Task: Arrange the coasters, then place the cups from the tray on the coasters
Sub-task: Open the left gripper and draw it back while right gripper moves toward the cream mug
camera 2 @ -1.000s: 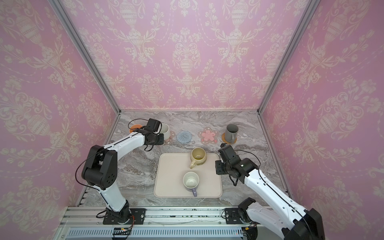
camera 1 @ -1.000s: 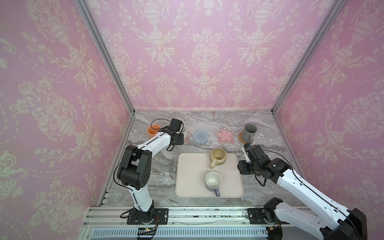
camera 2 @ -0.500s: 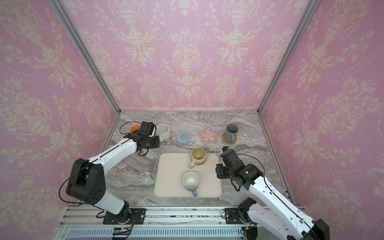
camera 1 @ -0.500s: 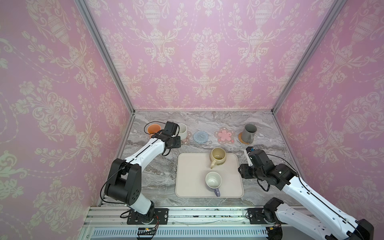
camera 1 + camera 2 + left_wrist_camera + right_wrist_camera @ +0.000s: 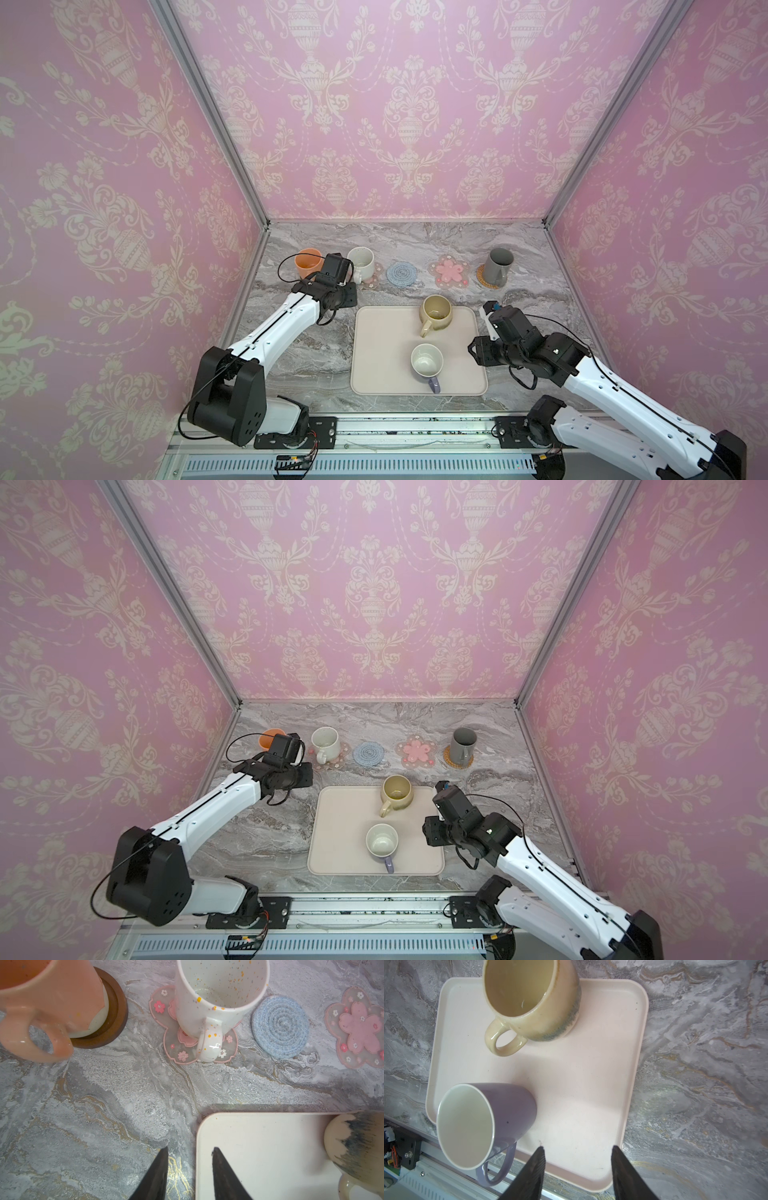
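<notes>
Along the back stand an orange-peach cup [image 5: 308,262] on a dark brown coaster [image 5: 116,1012], a speckled white cup [image 5: 360,264] on a pink flower coaster [image 5: 180,1051], and a dark grey cup [image 5: 498,268] on a rattan coaster [image 5: 484,280]. Between them lie a bare blue coaster [image 5: 402,273] and a bare pink flower coaster [image 5: 449,271]. The tray [image 5: 382,353] holds a beige-yellow cup [image 5: 435,313] and a lavender cup [image 5: 427,361]. My left gripper [image 5: 189,1149] hangs open and empty over the tray's far left corner. My right gripper [image 5: 577,1148] is open and empty over the tray's right edge.
Pink patterned walls close in the marble table [image 5: 299,357] on three sides. A metal rail [image 5: 415,428] with both arm bases runs along the front edge. The lavender cup's handle [image 5: 496,1169] points toward the rail.
My left gripper has drawn back from the speckled white cup toward the tray's far left corner. My right arm has slid toward the front along the tray's right side.
</notes>
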